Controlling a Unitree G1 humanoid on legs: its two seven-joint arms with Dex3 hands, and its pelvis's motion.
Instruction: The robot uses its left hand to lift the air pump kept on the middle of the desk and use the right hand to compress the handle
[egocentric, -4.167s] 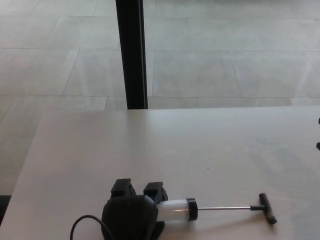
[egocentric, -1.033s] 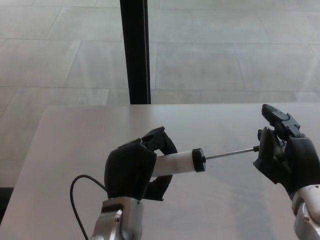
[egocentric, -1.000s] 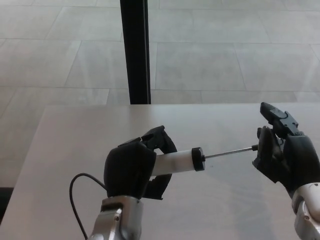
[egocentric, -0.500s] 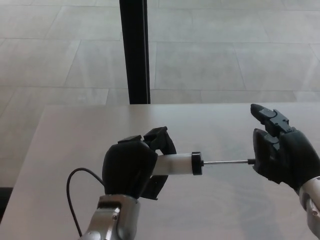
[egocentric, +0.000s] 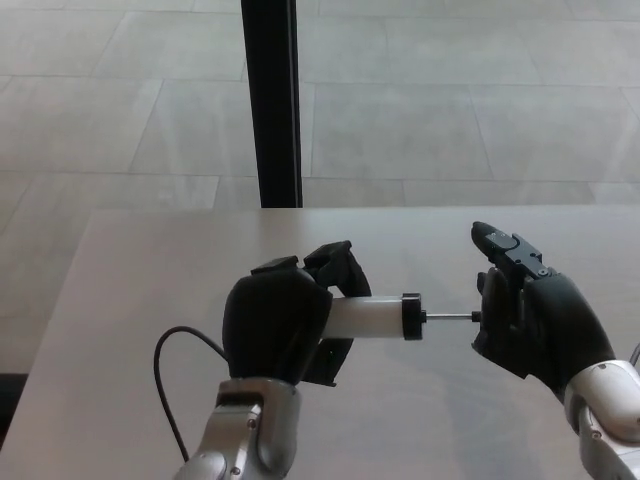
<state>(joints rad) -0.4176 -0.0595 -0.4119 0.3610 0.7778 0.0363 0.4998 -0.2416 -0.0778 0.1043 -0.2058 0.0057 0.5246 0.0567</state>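
both hands (egocentric: 275, 318) (egocentric: 530, 318) grip the air pump (egocentric: 370, 317), barrel left, handle right

Both hands, left hand (egocentric: 278, 322) and right hand (egocentric: 536, 320), are bulky black (matte) on silver-grey wrists.

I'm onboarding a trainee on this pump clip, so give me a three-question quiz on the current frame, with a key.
1. True or false: the air pump lies flat on the desk.
2. Which hand holds the pump's white barrel? A) left hand B) right hand C) neither
3. Fill in: the thin metal rod runs from the barrel's black cap to the ___ hand.

Key:
1. False; it is held above the desk, roughly level.
2. A.
3. Right; that hand covers the handle end.
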